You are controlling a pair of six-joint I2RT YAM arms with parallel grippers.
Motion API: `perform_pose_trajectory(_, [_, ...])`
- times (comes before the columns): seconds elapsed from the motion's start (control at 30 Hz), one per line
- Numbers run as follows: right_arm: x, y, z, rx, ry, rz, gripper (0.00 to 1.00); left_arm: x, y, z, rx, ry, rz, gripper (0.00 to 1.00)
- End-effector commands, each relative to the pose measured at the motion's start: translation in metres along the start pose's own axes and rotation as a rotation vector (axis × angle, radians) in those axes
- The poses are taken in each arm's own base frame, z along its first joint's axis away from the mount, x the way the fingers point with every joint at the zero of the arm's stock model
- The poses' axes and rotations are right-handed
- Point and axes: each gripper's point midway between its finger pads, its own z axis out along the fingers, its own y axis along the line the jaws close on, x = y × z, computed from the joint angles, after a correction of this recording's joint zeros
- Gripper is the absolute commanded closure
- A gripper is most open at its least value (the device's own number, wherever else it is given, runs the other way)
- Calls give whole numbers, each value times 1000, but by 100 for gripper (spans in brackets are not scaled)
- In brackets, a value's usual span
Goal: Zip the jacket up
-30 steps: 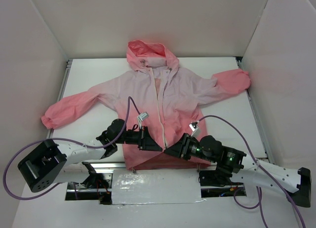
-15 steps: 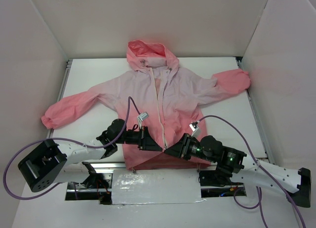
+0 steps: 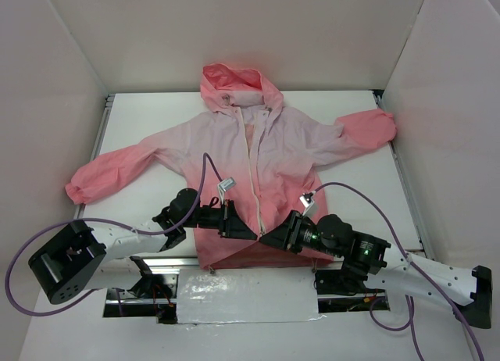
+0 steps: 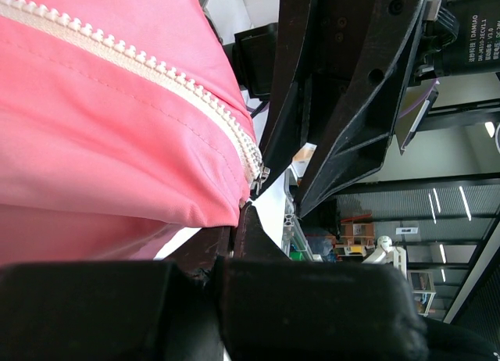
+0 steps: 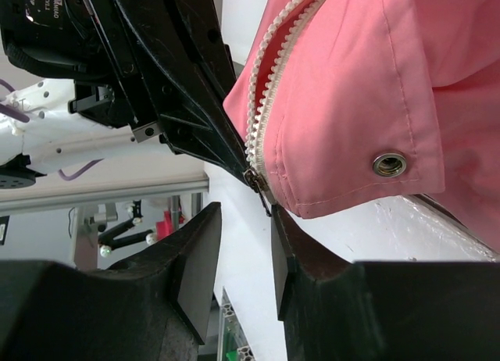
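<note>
The jacket (image 3: 258, 154) lies flat on the white table, hood far, coral hem near, its white zipper (image 3: 254, 162) open along the chest. Both grippers meet at the hem's bottom centre. My left gripper (image 3: 244, 230) is shut on the hem fabric just beside the zipper's lower end (image 4: 251, 162); in the left wrist view (image 4: 238, 214) the jaws pinch the coral cloth. My right gripper (image 3: 269, 237) is open; in the right wrist view (image 5: 246, 220) its fingers stand apart just below the small metal zipper slider (image 5: 255, 178), whose pull tab hangs at the edge of one finger (image 5: 291, 244).
White walls (image 3: 55, 80) box in the table on three sides. A silvery sheet (image 3: 246, 294) covers the near edge between the arm bases. Purple cables (image 3: 205, 169) loop over the jacket's lower part. A metal snap (image 5: 388, 163) sits on the hem corner.
</note>
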Motion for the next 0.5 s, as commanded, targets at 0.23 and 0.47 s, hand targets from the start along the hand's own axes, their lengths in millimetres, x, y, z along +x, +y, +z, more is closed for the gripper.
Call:
perform_pose_trajectory(0.23, [-6, 29, -5, -66, -13, -7, 62, 2, -9, 2, 47, 11, 64, 100])
perform_pose_trajectory(0.47, [-5, 31, -6, -72, -6, -1, 61, 0, -9, 4, 48, 10, 63, 100])
